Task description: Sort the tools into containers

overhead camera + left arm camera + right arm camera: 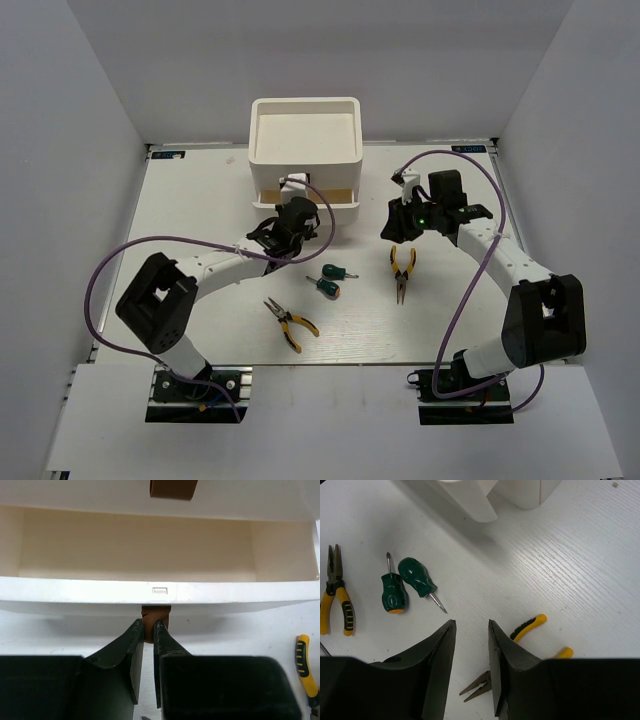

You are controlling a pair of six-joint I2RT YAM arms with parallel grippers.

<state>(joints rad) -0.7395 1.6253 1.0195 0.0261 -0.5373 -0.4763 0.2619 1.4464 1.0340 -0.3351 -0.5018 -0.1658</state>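
Tools lie on the white table (200, 200) in front of you: one pair of yellow-handled pliers (402, 270) right of centre, two stubby green screwdrivers (340, 271) (324, 287) side by side near the middle, and a second pair of pliers (290, 322) closer to the arm bases. The white organizer (305, 140) sits at the far centre with one drawer (160, 545) pulled out. Your left pincer (149, 630) is closed on that drawer's brown handle (161, 616). Your right pincer (471, 625) hangs open just above the first pair of pliers, holding nothing, its jaws parted.
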